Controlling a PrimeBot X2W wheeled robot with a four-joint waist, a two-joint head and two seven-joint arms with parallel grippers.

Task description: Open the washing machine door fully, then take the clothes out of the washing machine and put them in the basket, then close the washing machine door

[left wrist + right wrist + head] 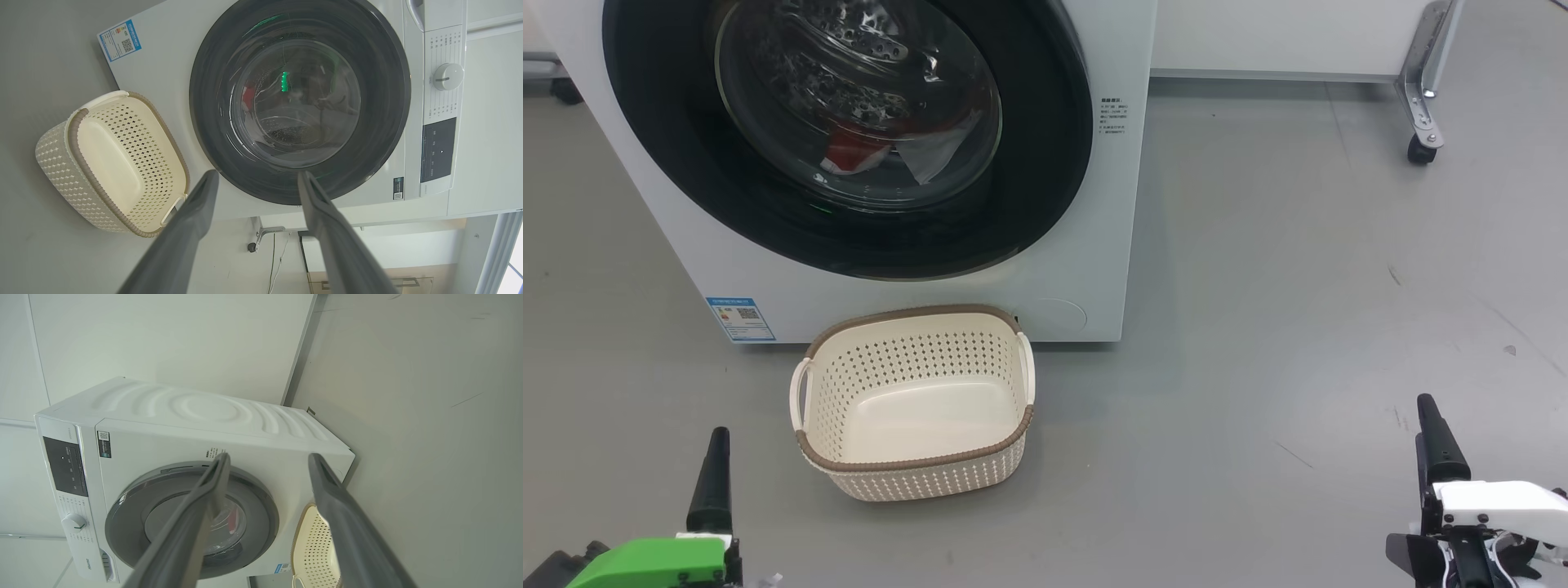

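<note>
1. Laundry sits inside the washing machine (1078, 269). The clothes (849, 155) show as a red and white heap low in the drum, behind the glass of the washing machine door (1054, 163). The door is shut flush, so opening it looks like the step in hand.
2. The basket (915, 314) stands empty on the floor, right against the foot of the washing machine and under the door. That probably keeps the carry short, and it seems low enough for the door to swing over it.
3. The left gripper (257, 175) hangs in front of the washing machine, well apart from it. Its jaws are spread wide and hold nothing, and its fingers point at the door's rim.
4. The right gripper (269, 455) waits off toward the washing machine's other side, also spread wide and empty. Both look parked, ready to reach.
5. Writing:
   - A blue label (740, 318) low on the washing machine's front carries a square code and fine print, too small to read.
   - A block of small dark print (1112, 114) sits just beside the door and can't be read.
   - A dark panel (439, 149) and a dial (448, 76) run along the washing machine's top edge, and their markings are too small to make out.
</note>
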